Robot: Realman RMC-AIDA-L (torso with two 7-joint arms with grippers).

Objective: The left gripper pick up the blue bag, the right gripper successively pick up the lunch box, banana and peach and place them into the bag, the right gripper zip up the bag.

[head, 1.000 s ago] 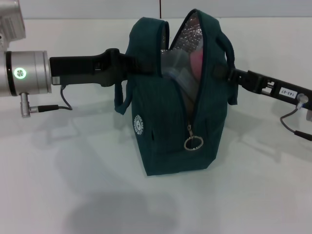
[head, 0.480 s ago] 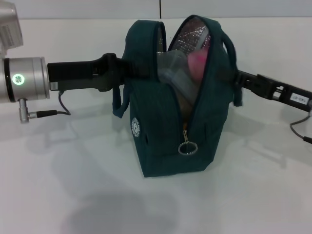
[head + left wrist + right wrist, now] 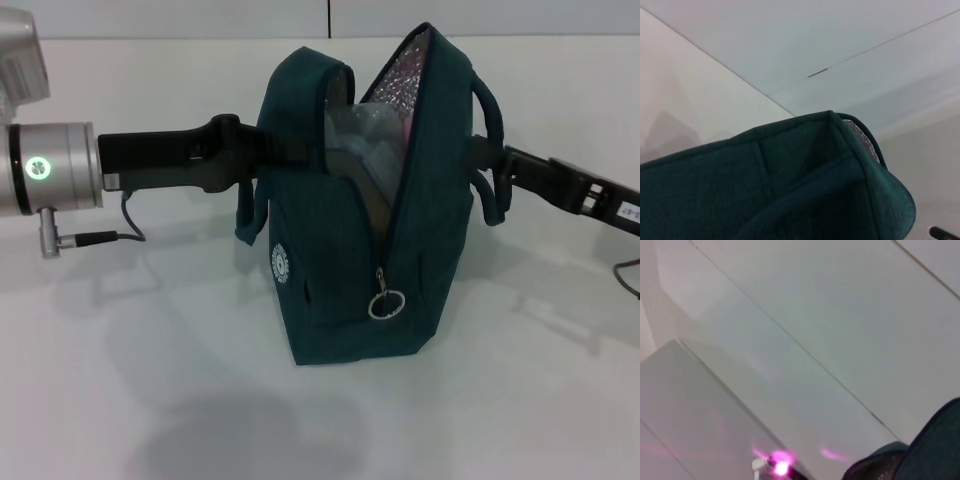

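The left gripper apparently grips the blue bag point(image 3: 360, 250) at one side; the right gripper is opening at the other.

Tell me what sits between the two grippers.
In the head view, the blue bag stands between the left gripper and the right gripper. Through its open top the clear lunch box shows inside against foil lining.

1. I see the blue bag point(image 3: 345, 240) standing upright in the middle of the worktop point(image 3: 150, 380), its top gaping open.
2. My left pincer point(image 3: 268, 150) reaches in from the left and meets the bag's upper left side.
3. My right pincer point(image 3: 478, 158) reaches in from the right, at the bag's right-hand handle.
4. The lunch box point(image 3: 362, 140) sits inside the bag, showing through the opening.
5. The zipper pull point(image 3: 385, 303) hangs low on the bag's near face.
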